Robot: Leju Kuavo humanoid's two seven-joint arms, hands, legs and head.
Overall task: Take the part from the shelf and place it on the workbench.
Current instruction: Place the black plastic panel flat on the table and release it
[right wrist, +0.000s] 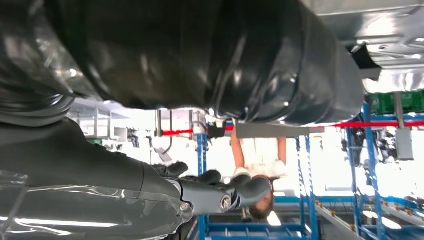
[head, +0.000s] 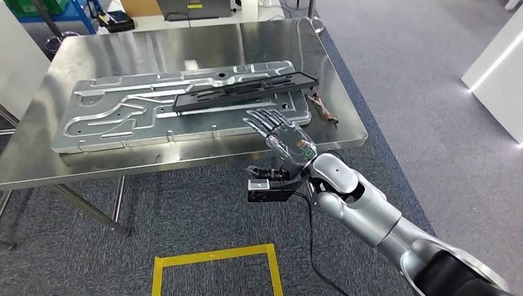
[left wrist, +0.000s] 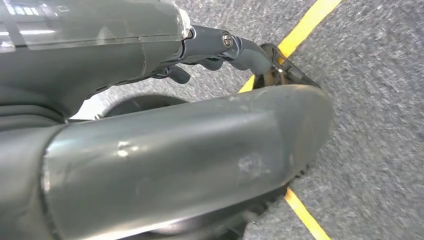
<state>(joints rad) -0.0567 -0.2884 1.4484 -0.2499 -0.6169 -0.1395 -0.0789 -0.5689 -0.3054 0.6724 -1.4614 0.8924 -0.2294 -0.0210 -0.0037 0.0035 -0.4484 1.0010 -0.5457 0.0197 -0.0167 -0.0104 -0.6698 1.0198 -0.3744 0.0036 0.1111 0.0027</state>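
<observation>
Apparently the job is all but done: the black part (head: 245, 91) lies on the desk (head: 185, 43), and the right hand (head: 280, 135) hovers spread wide, holding nothing.

A steel table (head: 92, 161) on slanted legs stands on grey carpet (head: 419, 80), with a yellow tape square (head: 216, 268) marked on the floor near its front. Blue shelving racks (right wrist: 367, 165) stand in a brightly lit area beyond, and a white cabinet (head: 496, 77) sits at the far right.
</observation>
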